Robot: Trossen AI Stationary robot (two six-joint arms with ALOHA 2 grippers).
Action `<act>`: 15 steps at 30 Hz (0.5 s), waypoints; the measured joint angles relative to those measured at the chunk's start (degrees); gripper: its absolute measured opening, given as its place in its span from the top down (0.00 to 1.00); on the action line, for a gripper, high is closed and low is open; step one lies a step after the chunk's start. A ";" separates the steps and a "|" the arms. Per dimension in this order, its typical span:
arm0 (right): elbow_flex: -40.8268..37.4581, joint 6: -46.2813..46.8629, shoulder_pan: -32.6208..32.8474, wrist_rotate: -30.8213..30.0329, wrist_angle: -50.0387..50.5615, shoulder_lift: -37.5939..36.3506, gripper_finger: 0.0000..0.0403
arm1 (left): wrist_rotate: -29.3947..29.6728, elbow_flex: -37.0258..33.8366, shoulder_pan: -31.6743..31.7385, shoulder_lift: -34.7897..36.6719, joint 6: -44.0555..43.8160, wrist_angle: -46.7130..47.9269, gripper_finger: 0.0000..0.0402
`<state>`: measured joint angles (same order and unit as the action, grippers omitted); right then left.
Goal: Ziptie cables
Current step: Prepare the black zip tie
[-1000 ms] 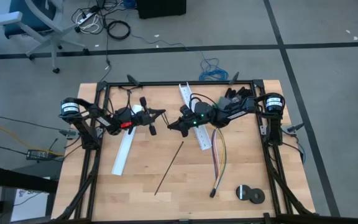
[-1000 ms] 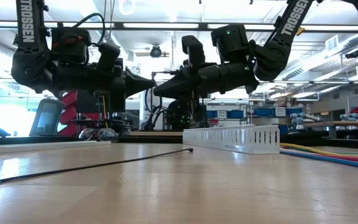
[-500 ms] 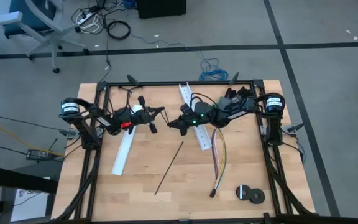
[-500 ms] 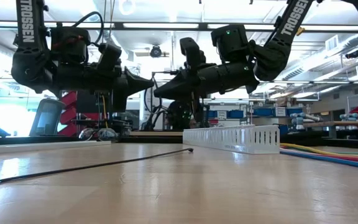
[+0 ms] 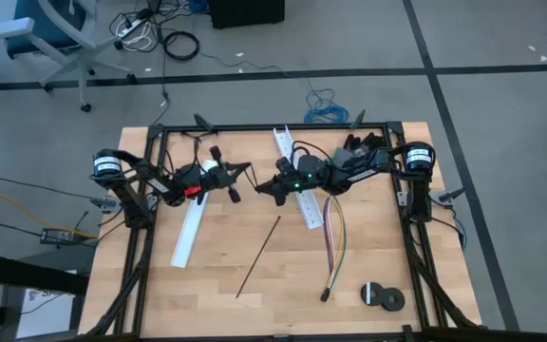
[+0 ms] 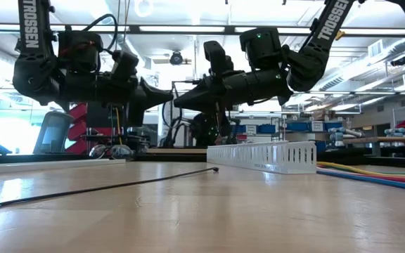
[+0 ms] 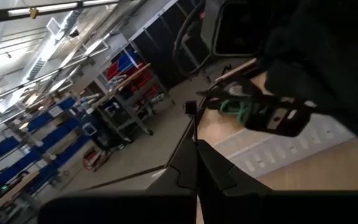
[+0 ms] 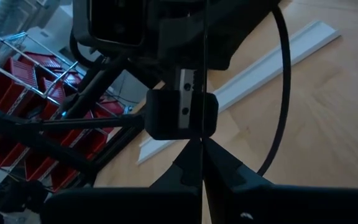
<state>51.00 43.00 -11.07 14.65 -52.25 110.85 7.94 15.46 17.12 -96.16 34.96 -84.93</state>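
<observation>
One ziptie (image 5: 258,256) is a long, thin black strip. It lies flat and straight on the desk (image 5: 216,304), slanting across the middle. In the low view it shows as a thin dark line (image 6: 97,188) along the wood. The cables (image 5: 334,245) are a loose bunch of thin wires, yellow, pinkish, blue and purple. They lie flat on the desk, to the right of the ziptie and apart from it. They join at a small dark end (image 5: 326,294) near the front edge.
</observation>
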 joint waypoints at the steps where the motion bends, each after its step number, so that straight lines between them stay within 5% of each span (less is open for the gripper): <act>1: 0.00 -0.01 0.00 0.04 0.01 0.00 1.00 | -0.39 0.00 0.00 0.00 -0.02 -0.01 1.00; 15: 0.00 -0.61 -0.24 -0.02 0.56 0.00 1.00 | -1.10 -0.69 -0.02 0.00 -0.22 -2.18 1.00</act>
<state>51.00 42.39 -11.31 14.63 -51.69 110.85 6.83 14.77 17.10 -96.16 34.74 -87.11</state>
